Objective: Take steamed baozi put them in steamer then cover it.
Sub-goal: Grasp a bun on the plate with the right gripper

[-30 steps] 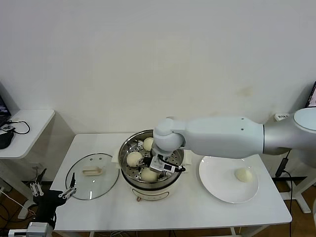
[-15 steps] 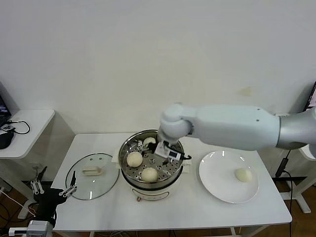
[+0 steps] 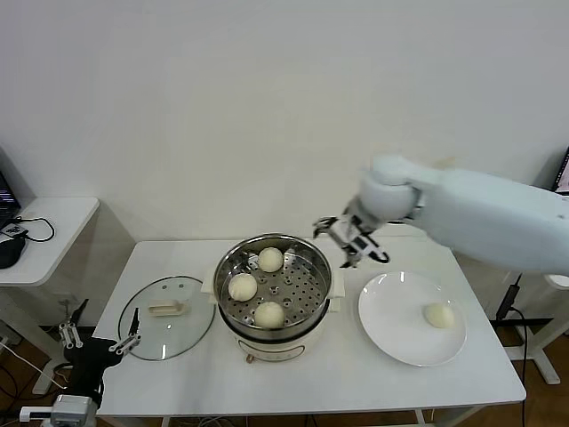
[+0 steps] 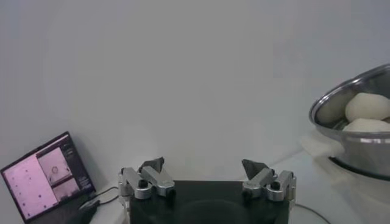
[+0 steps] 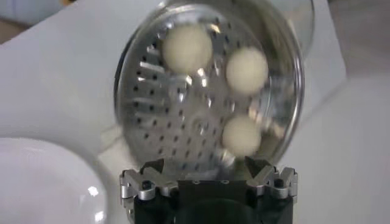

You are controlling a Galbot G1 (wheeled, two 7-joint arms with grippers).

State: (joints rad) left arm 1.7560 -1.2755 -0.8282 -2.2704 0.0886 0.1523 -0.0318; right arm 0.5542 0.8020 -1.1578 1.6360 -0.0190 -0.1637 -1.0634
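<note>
- Buns first: three steamed baozi [image 3: 269,314] sit on the holey floor of the steamer [image 3: 313,293], near its back, left side and front.
- One more bun [image 3: 436,315] lies alone on the white plate [image 3: 391,334], on the robot's right side of the table [image 3: 356,378].
- Right gripper [image 3: 351,238] hangs in the air between the steamer and the plate, a bit behind both. Its jaws are wide apart and hold nothing.
- From those jaws, the last bun lies to the right and down, toward the front of the table. It is round, so it has no long side to line up with.
- Right arm is much nearer to that bun, I think, so it looks like the one to fetch it.
- Left gripper [image 3: 98,341] waits in the air, off the table's left front corner, jaws wide and empty.
- Glass lid [image 3: 166,317] lies flat on the table, just left of the steamer, closer to the left arm.
- Hard to see: the right wrist view shows only an edge of the plate, and the last bun is not in it.
- Left wrist view shows just a slice of the steamer with two buns.
</note>
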